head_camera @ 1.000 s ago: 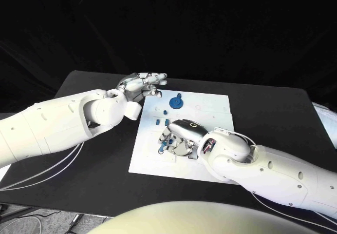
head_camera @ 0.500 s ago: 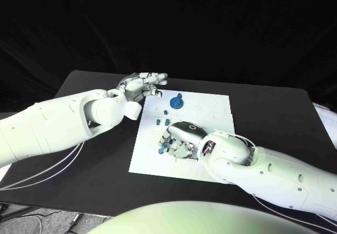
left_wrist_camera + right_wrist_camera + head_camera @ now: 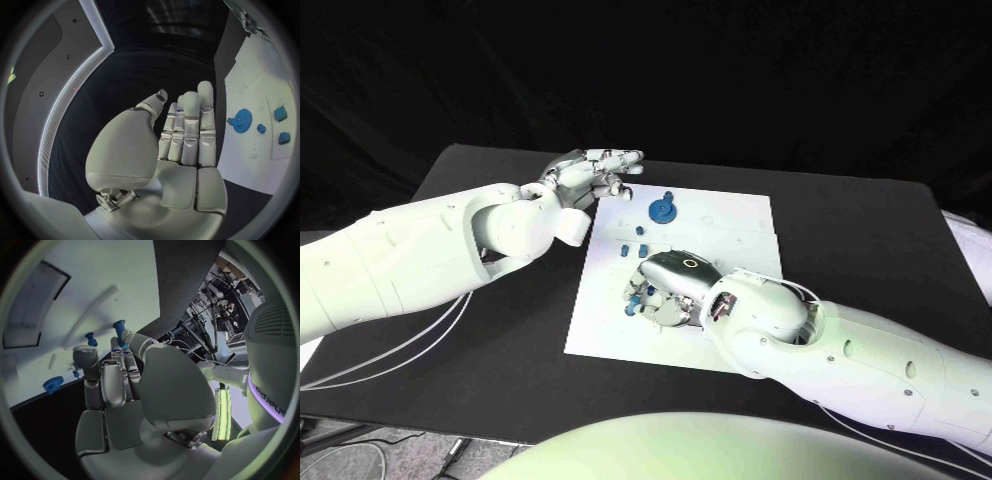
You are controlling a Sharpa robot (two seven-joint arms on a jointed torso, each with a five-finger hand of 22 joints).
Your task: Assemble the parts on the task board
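Looks early-to-mid; the blue gear (image 3: 664,210) sits on the task board (image 3: 733,225), small blue parts (image 3: 636,249) lie loose beside it; right hand (image 3: 672,290) pinches one, left hand (image 3: 593,172) hovers empty, fingers straight.

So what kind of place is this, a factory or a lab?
Probably a robot lab or test room. A white task board with small blue parts such as a gear sits on a black table, with black all round it, and cables and equipment stand at the near side.
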